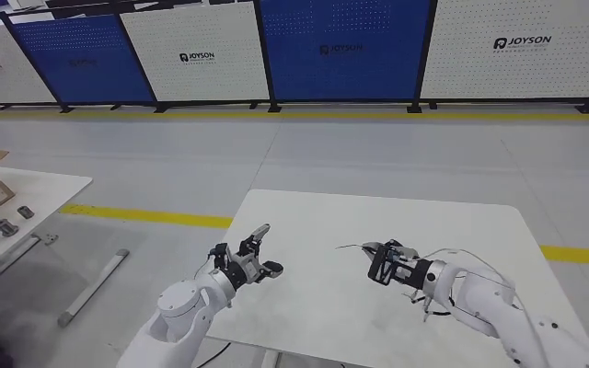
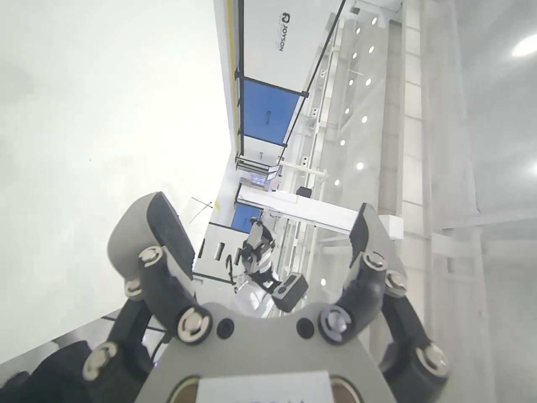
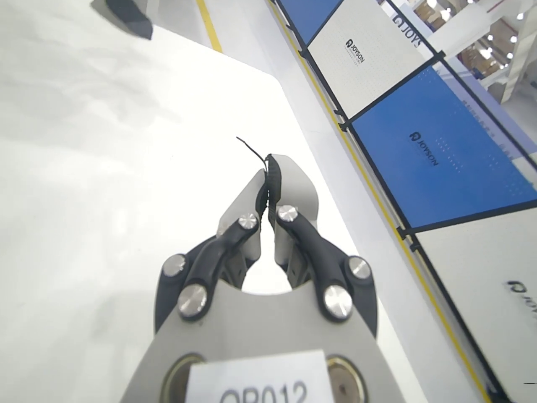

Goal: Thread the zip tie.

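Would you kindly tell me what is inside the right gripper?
The right gripper pinches a thin black zip tie; its tip sticks out, the clamped stretch is covered.

white arms point(image 1: 488, 299); right pincer point(image 3: 268, 174) grey-plated, with black links, silver screws, white label.

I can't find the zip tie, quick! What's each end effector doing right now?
Left end effector: open, holding nothing.
Right end effector: closed on the zip tie.
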`<control>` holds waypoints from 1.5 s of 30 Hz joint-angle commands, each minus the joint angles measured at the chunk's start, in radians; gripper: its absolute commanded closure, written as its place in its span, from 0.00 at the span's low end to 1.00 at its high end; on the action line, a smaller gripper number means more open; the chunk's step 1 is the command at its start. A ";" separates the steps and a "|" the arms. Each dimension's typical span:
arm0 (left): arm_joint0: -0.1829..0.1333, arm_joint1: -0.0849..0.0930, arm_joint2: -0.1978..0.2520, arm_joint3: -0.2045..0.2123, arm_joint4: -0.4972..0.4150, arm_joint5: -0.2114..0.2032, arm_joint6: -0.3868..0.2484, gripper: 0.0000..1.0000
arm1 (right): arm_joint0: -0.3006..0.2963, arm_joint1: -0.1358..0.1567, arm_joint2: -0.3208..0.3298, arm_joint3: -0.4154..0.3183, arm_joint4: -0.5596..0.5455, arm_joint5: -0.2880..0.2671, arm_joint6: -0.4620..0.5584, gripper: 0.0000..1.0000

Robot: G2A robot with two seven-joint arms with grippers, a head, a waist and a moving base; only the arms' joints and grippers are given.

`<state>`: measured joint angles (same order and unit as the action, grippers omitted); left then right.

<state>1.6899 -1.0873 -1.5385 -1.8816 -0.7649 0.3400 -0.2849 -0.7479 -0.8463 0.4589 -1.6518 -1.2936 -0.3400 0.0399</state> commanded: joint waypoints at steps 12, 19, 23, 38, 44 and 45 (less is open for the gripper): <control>-0.065 0.072 0.126 0.043 -0.133 0.000 0.070 0.00 | 0.133 -0.021 -0.131 0.017 -0.028 0.000 0.010 1.00; -0.065 0.072 0.128 0.043 -0.133 0.000 0.070 0.00 | 0.133 -0.021 -0.131 0.017 -0.028 0.000 0.010 1.00; -0.070 0.074 0.168 0.047 -0.140 0.000 0.064 0.00 | 0.120 -0.025 -0.121 -0.004 -0.129 0.000 -0.001 1.00; -0.223 0.142 0.363 0.085 -0.390 0.000 0.155 0.00 | 0.158 -0.075 -0.183 -0.006 -0.276 0.000 -0.002 1.00; -0.223 0.142 0.363 0.085 -0.390 0.000 0.155 0.00 | 0.158 -0.075 -0.183 -0.006 -0.276 0.000 -0.002 1.00; -0.223 0.142 0.363 0.085 -0.390 0.000 0.155 0.00 | 0.158 -0.075 -0.183 -0.006 -0.276 0.000 -0.002 1.00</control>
<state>1.4671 -0.9457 -1.1760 -1.7967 -1.1546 0.3400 -0.1303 -0.5896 -0.9212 0.2758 -1.6577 -1.5700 -0.3400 0.0383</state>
